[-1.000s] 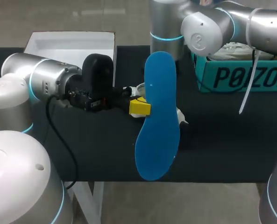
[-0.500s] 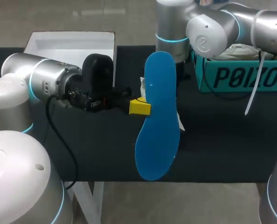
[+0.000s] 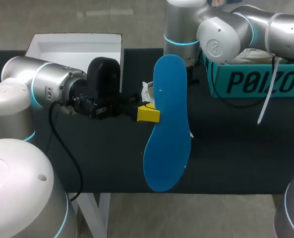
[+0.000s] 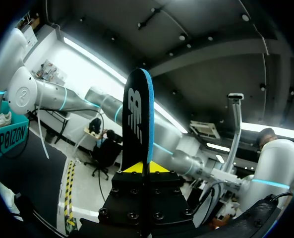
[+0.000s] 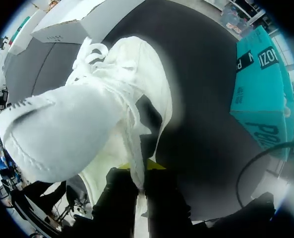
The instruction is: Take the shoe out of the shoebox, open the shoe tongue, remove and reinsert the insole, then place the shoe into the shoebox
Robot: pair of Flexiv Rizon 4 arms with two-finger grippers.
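Head view: left gripper [image 3: 147, 114], frame centre, clamped shut on long blue foam insole [image 3: 167, 129]. Right wrist view: right gripper [image 5: 137, 167] pinched tight on white lace-up shoe [image 5: 87, 124], over black table [image 5: 206, 129]. Teal cardboard shoebox [image 3: 256, 82] in head view's upper right.

Head cam: fixed, high and behind, facing down on the black counter [image 3: 112, 163]. Left arm [image 3: 47, 87] enters at the view's left, right arm [image 3: 226, 34] at its right. Mid range, whole workspace in frame.
Left wrist cam: looks out along its fingers [image 4: 132, 167], tilted off the counter toward the room. Very close, blue insole [image 4: 138, 119] edge-on straight ahead.
Right wrist cam: faces down at the counter, so close that the white shoe [image 5: 87, 124] fills most of it.
Overlap: head and left wrist share the insole. Head and right wrist share the teal shoebox [image 3: 256, 82] and white box [image 3: 75, 47]. Left wrist catches the shoebox too.
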